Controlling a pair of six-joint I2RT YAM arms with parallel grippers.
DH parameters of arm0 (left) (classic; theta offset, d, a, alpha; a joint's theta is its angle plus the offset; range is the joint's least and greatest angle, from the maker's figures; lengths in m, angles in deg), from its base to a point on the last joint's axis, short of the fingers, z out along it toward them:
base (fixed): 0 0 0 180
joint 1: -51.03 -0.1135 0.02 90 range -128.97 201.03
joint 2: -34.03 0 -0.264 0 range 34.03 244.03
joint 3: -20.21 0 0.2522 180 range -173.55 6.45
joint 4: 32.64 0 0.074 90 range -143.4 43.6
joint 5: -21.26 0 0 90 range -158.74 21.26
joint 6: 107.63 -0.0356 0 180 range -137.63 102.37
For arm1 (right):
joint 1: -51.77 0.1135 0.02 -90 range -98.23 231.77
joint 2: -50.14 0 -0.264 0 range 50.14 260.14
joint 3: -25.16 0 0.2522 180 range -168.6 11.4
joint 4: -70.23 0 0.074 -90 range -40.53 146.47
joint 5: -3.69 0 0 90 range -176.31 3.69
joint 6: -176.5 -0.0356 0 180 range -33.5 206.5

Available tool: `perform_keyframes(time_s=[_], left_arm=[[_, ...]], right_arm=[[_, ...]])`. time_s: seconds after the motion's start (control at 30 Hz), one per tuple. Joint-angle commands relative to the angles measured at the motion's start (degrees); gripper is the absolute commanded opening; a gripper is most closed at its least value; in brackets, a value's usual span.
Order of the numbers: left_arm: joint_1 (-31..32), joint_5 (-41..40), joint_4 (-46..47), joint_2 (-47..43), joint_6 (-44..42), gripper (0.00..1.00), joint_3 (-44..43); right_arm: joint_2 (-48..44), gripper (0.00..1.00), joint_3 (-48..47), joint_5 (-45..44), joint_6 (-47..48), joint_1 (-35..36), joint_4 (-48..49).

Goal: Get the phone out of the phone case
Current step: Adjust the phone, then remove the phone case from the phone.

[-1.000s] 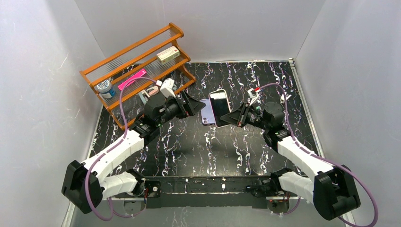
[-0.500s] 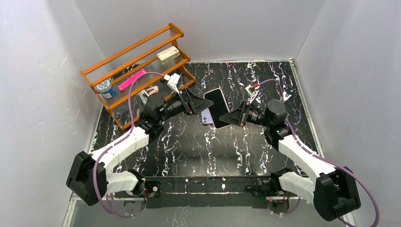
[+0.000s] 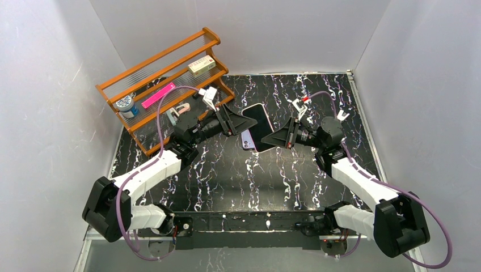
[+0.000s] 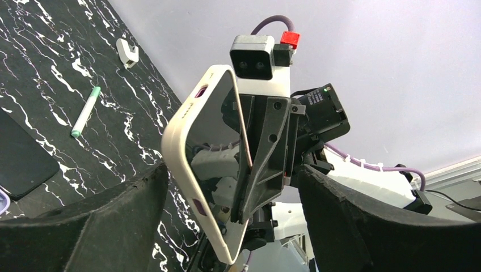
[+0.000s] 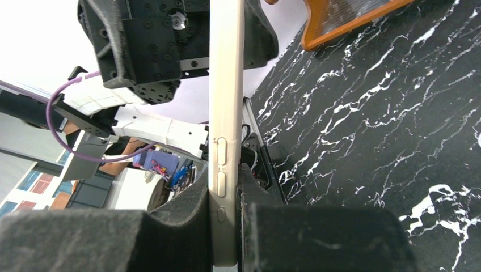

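The phone (image 3: 258, 124), dark screen up, sits in a cream case and is held tilted above the table. My right gripper (image 3: 282, 137) is shut on its right end. In the right wrist view the case (image 5: 226, 141) stands edge-on, pinched between my right gripper's (image 5: 227, 226) pads. My left gripper (image 3: 233, 122) is open at the phone's left edge. In the left wrist view the cream case (image 4: 190, 170) stands between the spread jaws of my left gripper (image 4: 227, 226), touching neither.
A lilac flat item (image 3: 246, 140) lies on the table under the held phone. An orange wooden rack (image 3: 164, 73) with small items stands at the back left. A green pen (image 4: 85, 112), a white clip (image 4: 127, 51) and a dark flat slab (image 4: 22, 158) lie on the marble table (image 3: 227, 175).
My right gripper has kept the phone at about the same spot, its screen now dark. My left gripper has risen and closed in on the phone's left edge.
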Motion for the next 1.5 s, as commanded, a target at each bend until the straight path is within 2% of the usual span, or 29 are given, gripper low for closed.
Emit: perform_keyframes(time_s=[0.0,0.07,0.27,0.5,0.6,0.63,0.67,0.9,1.0,1.2,1.33,1.47], left_arm=[[0.06,0.43,4.48,0.82,1.79,0.78,-0.23],[0.17,1.25,5.47,1.67,2.57,0.72,-0.57],[0.28,1.98,7.59,3.3,4.28,0.45,-1.21],[0.28,2.51,9.87,3.62,5.84,0.29,-2.38],[0.28,1.96,10.51,3.33,6.44,0.12,-2.44],[0.28,1.31,10.57,3.02,6.78,0.02,-2.33],[0.28,-0.07,10.57,2.46,7.3,0.0,-1.79],[0.28,-13.35,10.57,-3.68,11.75,0.0,2.13],[0.28,-16.3,10.73,-4.2,13.2,0.0,2.35],[0.28,-22.43,11.1,-7.78,15.12,0.0,4.24],[0.37,-21.91,11.15,-7.84,17.4,0.0,4.23],[0.44,-22.79,11.17,-8.58,19.23,0.0,4.79]], right_arm=[[0.52,0.01,-5.01,1.99,-2.76,-0.17,10.11],[1.36,0.01,-5.46,2.69,-3.68,-0.22,11.42],[4.02,0.01,-6.97,5.07,-4.45,-0.19,12.45],[7.39,0.01,-9.13,9.69,-4.94,-0.13,13.11],[7.63,0.02,-9.55,9.76,-4.95,-0.14,13.09],[7.41,0.07,-9.49,9.17,-4.58,-0.07,12.75],[7.0,0.13,-9.31,8.2,-3.99,-0.13,11.98],[3.73,0.6,-7.47,0.36,-0.6,1.72,9.74],[2.38,0.69,-4.96,-4.17,-0.41,4.41,10.75],[1.04,0.67,-1.59,-11.76,-0.71,10.78,14.09],[1.33,0.58,-0.78,-14.37,-0.48,12.86,16.52],[1.33,0.54,0.3,-16.15,-0.75,13.29,19.39]])
